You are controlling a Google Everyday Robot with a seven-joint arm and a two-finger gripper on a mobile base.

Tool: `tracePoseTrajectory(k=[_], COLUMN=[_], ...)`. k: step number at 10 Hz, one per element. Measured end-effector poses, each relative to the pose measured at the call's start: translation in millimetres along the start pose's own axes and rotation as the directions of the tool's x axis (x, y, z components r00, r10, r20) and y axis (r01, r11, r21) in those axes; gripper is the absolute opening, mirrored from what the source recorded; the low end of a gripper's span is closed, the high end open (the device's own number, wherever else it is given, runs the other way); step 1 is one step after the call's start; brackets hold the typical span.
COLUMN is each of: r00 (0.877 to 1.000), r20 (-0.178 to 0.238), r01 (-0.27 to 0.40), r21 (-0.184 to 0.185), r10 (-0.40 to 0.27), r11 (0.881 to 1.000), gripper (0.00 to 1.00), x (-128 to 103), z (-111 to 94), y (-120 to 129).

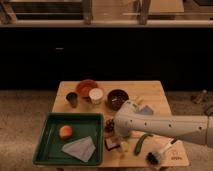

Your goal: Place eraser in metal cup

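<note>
Near the front edge of the tabletop (156, 95), the eraser (111, 144) lies just right of the green tray (46, 131). Judge it a light, stiff block and pinch its dark long sides. Your gripper (116, 134) hangs just above it; whether it grips, you cannot tell. The metal cup (72, 99) stands at the far left.

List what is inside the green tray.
Inside the green tray lie a round orange object and a flat blue-grey cloth. Whatever is under the cloth is covered. The gripper is outside the tray, low over the table just past its rim.
</note>
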Motion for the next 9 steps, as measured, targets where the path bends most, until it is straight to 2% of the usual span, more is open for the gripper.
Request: tracePoseTrajectory(k=[3, 4, 6, 9], r00=[1.000, 1.000, 1.000, 1.000], r20=[-0.021, -0.023, -0.025, -0.026], r01=[0.006, 0.008, 0.007, -0.001], r21=[-0.017, -0.016, -0.003, -0.003], r10=[-0.006, -0.008, -0.007, 0.001], r11=[1.000, 1.000, 1.000, 1.000], gripper=[0.75, 0.71, 0.49, 0.21], x=[0.6, 0.9, 2.5, 3.8], z=[5.7, 5.8, 4.3, 2.5], y=[2.2, 3.0, 2.5, 3.9])
